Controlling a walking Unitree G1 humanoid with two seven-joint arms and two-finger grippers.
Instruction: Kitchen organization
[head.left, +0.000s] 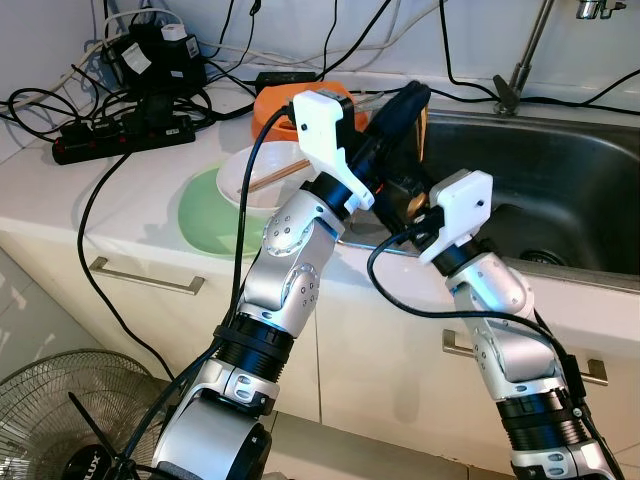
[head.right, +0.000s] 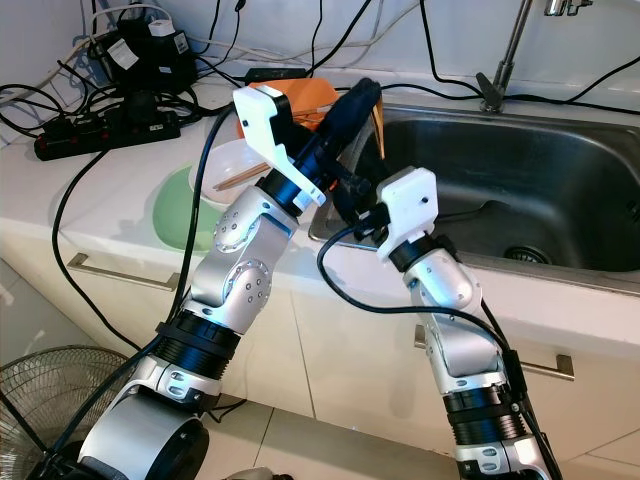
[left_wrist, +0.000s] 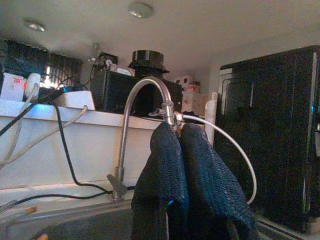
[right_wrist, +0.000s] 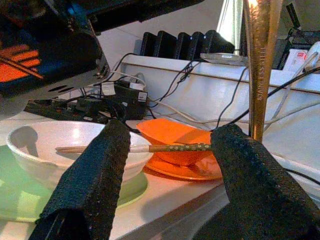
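Chopstick (right_wrist: 150, 148): laid crosswise on white bowl (right_wrist: 60, 145), framed ahead between parted right gripper (right_wrist: 172, 170); left gripper (left_wrist: 182, 165) closed on gold-coloured steel utensil.

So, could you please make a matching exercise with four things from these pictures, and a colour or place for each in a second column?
Things:
1. plate
2. bowl
3. power strip
4. faucet

Descriptions:
A. orange
B. black, with cables plugged in
C. silver, standing behind the sink
D. pale green, under a white bowl

Pairs: 1-D, 2-A, 3-B, 4-C
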